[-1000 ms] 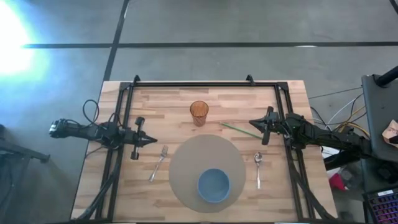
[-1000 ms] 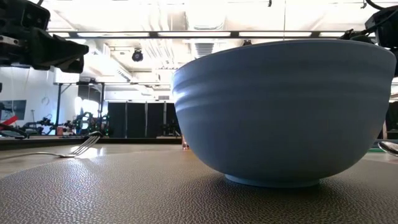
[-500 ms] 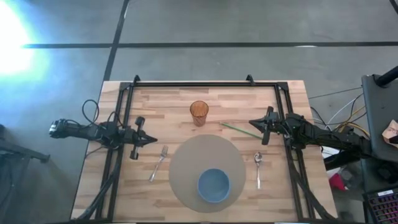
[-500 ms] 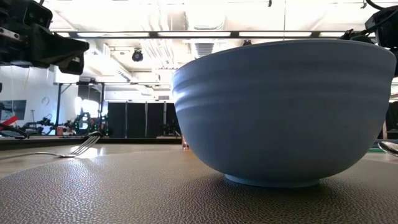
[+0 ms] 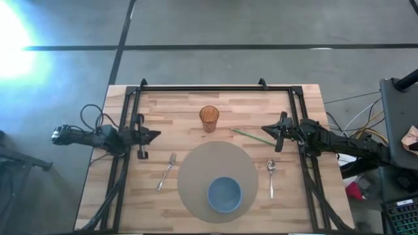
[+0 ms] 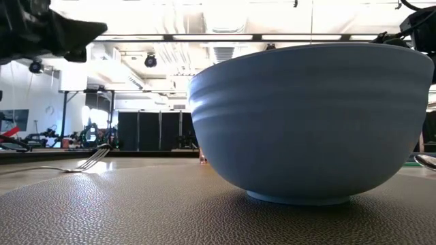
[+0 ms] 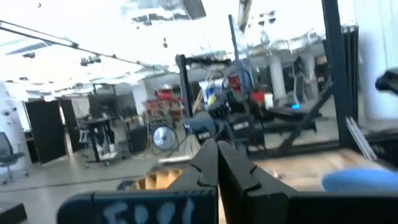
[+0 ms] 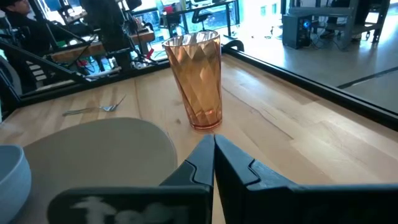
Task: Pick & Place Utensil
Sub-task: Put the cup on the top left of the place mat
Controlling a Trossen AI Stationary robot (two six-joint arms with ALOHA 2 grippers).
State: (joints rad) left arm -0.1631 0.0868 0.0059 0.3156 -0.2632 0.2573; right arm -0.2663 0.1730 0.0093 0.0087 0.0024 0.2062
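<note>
Inspector: Table status?

Operator: I see the round grey mat (image 5: 196,171), blue ceramic bowl (image 5: 225,194), amber faceted tumbler (image 5: 209,118). Silver fork (image 5: 166,171) untouched left of the mat.

Inspector: Changes?

Operator: My left gripper (image 5: 155,135) swung away from the fork, jaws together, empty. Right gripper (image 5: 264,129) closed, waiting. No pick begun.

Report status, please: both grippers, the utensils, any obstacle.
Left gripper shut, empty, raised away from the fork. Right gripper shut, empty, near the green stick. Spoon untouched beside the mat. Nothing blocking.
</note>
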